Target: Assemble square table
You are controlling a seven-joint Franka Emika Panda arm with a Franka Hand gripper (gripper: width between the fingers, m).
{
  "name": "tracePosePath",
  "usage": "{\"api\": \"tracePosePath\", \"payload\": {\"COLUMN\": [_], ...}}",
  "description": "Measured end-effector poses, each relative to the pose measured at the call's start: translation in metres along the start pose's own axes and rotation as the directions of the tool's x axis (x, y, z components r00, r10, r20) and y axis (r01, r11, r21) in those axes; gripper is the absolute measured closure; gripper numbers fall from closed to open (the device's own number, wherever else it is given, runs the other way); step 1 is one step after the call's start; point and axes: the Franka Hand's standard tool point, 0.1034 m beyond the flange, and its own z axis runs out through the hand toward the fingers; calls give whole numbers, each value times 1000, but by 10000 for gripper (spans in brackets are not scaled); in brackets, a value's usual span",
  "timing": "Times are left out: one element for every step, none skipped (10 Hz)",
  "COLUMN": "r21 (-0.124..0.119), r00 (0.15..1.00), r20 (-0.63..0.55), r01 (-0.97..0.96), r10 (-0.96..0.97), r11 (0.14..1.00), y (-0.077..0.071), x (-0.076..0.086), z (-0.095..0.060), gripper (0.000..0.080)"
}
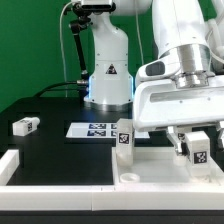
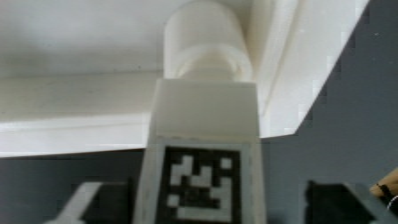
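Over at the exterior view's right, the end effector (image 2: 205, 208) sits with its jaws apart around an upright leg (image 2: 199, 150) at the square table top (image 1: 150, 178) corner. I'd centre up, close squarely, then twist without tilting it.

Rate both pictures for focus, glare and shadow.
Exterior view: evenly lit and fairly sharp, with a bluish glow low on the robot base; the white parts nearly wash out. Wrist view: soft throughout; the leg block looms close, its tag fuzzy but legible, and the square top behind it shows grey shading.
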Motion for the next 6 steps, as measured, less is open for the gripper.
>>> {"api": "tracePosePath", "payload": {"r21": [0,0,0,0,0,0], "r00": [1000,1000,1000,1000,1000,1000], "r20": [0,1,2,3,3,4], "r01": [0,0,0,0,0,0], "r10": [0,0,0,0,0,0], "r11": [1000,1000,1000,1000,1000,1000], "y": [0,0,0,0,0,0], "x": [0,-1,-1,-1,-2,-2], "z": [0,0,1,1,1,1], "gripper": [212,212,161,153,153,153]}}
